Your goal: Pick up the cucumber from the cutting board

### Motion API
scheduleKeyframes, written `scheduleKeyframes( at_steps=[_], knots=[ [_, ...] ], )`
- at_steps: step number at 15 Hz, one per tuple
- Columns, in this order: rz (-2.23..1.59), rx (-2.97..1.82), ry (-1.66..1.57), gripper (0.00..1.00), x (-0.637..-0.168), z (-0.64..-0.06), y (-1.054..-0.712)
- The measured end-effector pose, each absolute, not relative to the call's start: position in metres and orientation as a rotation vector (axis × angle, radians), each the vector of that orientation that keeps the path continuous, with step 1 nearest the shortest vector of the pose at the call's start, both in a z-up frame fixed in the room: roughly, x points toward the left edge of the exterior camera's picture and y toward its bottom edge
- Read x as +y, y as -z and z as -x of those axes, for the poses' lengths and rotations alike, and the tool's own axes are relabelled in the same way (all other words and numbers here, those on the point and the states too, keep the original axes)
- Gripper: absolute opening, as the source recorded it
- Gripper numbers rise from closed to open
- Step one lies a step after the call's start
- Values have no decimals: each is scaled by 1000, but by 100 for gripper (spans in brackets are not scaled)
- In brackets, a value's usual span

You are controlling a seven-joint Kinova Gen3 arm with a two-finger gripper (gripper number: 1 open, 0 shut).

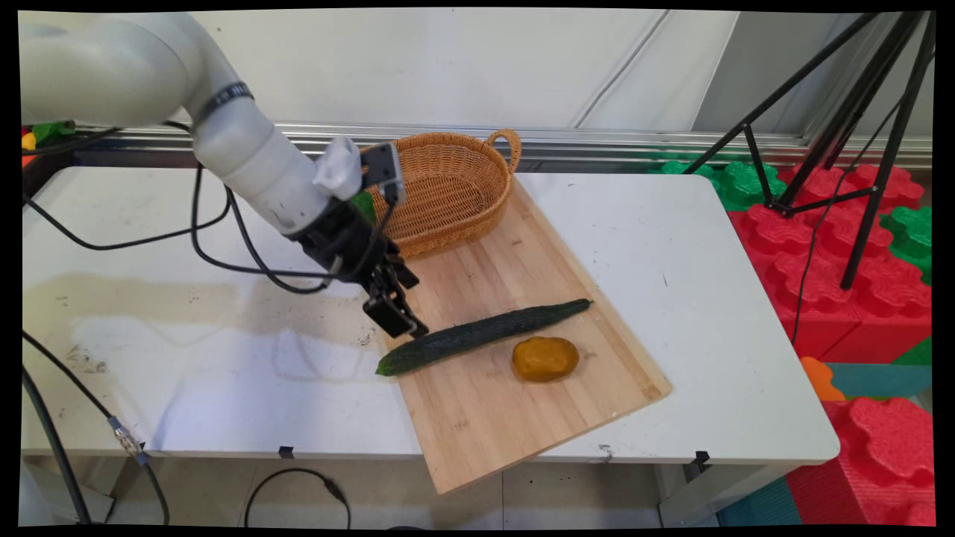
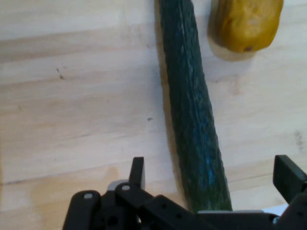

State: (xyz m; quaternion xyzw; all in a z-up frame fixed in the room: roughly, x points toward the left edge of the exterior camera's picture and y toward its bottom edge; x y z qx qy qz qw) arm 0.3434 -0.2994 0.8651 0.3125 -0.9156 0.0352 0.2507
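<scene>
A long dark green cucumber [image 1: 481, 334] lies slanted across the wooden cutting board [image 1: 515, 268]; its left end juts just past the board's edge. My black gripper [image 1: 395, 313] hovers open just above that left end. In the hand view the cucumber [image 2: 192, 110] runs up between the two fingers, one finger [image 2: 137, 171] to its left and the other [image 2: 288, 177] to its right, neither touching it. A yellow-orange potato [image 1: 545, 359] rests on the board close beside the cucumber's middle; it appears again as the potato [image 2: 247, 24] at the top of the hand view.
A woven wicker basket [image 1: 448, 186] with a handle sits at the board's far end, right behind my wrist. Black cables hang from the arm over the left of the white table [image 1: 694, 298]. A black tripod [image 1: 843, 149] and red and green foam blocks [image 1: 858, 276] stand beyond the right edge.
</scene>
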Motion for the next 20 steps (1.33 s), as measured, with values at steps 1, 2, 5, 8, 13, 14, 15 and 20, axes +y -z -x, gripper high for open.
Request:
scheduleKeyframes(
  at_steps=[1,2,5,8,13,14,15,20],
  knots=[
    [-859,-2500,-92,100,-298,-341,-859],
    [-866,-2509,-89,100,-298,-337,-853],
    [-876,-2525,-85,100,-296,-328,-839],
    [-880,-2535,-94,100,-298,-318,-825],
    [-878,-2541,-111,100,-303,-308,-810],
    [-877,-2541,-114,100,-303,-306,-807],
    [-877,-2542,-118,100,-304,-305,-805],
    [-873,-2536,-135,0,-309,-299,-798]
  ],
)
